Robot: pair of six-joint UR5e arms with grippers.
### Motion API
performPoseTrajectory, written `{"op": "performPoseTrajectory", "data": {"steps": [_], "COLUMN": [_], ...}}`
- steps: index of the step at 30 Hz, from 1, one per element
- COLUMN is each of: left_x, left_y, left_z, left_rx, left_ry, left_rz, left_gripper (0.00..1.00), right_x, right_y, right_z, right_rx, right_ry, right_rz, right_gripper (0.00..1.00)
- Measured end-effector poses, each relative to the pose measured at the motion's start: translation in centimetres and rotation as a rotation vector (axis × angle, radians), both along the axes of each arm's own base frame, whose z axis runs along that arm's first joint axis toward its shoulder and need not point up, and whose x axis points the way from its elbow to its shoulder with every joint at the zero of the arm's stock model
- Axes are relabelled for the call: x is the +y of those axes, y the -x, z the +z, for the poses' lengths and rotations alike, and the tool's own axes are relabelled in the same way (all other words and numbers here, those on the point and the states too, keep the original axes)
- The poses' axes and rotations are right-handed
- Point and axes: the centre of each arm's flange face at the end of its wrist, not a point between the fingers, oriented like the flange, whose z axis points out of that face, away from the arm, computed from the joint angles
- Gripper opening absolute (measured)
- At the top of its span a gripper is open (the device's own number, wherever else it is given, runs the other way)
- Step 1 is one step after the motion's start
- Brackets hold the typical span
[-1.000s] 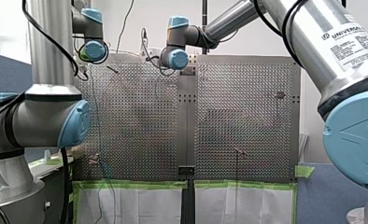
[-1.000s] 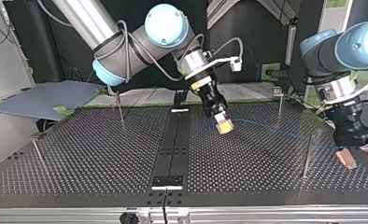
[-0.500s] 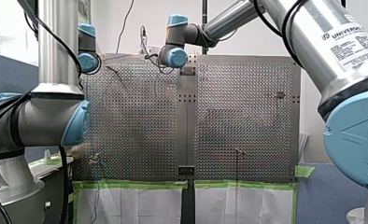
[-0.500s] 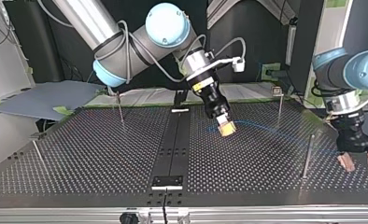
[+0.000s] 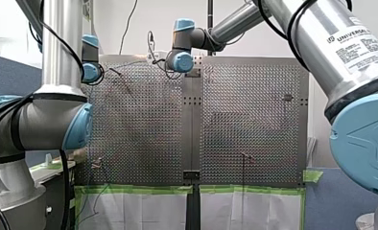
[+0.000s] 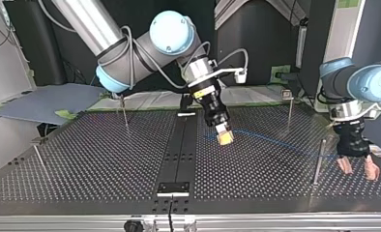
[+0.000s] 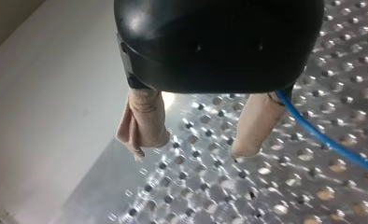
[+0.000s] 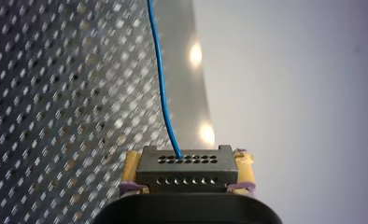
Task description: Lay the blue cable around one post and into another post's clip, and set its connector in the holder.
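Note:
My right gripper (image 6: pixel 224 137), with yellow pads, is shut on the grey connector block (image 8: pixel 187 170) just above the perforated table, a little right of its middle strip in the top view. The blue cable (image 8: pixel 161 79) leaves the connector and runs over the table (image 6: pixel 275 140) toward the top view's right, past a thin post (image 6: pixel 319 159). My left gripper (image 6: pixel 358 166) hangs open near the table's right edge in that view, with nothing between its beige fingers (image 7: pixel 142 116). The cable (image 7: pixel 322 140) passes just beside one of them.
More thin posts stand at the back right (image 6: pixel 289 113), the back left (image 6: pixel 124 113) and the far left (image 6: pixel 38 154) of the top view. A small dark plate (image 6: pixel 173 187) sits on the middle strip near the front edge. A grey sheet (image 6: pixel 43 104) lies beyond the table.
My right gripper carried the connector slightly left and nearer in the top view. My left gripper moved left, inward from the table's right edge, still open.

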Motion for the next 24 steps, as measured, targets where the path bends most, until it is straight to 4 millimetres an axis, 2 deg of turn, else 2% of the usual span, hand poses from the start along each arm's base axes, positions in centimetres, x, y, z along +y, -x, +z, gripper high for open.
{"op": "performPoseTrajectory", "data": {"steps": [5,9,15,24], "left_x": [-0.3,-0.6,-2.3,-3.8], "left_y": [-0.2,-0.3,-0.5,-0.5], "left_z": [-1.5,-2.3,-6.0,-6.9], "left_rx": [0.030,0.046,0.123,0.140], "left_ry": [0.004,0.004,0.001,-0.001], "left_rz": [-0.004,-0.010,-0.021,-0.037], "left_gripper": [1.00,1.00,1.00,1.00], "right_x": [-1.2,-2.4,-2.8,-4.9], "right_y": [1.1,2.3,4.1,7.1], "right_z": [-1.1,-2.9,-6.2,-10.1], "right_rx": [0.038,0.088,0.168,0.152], "right_ry": [-0.040,-0.081,-0.150,-0.202], "right_rz": [-0.062,-0.120,-0.192,-0.319], "right_gripper": [0.02,0.02,0.02,0.02]}}
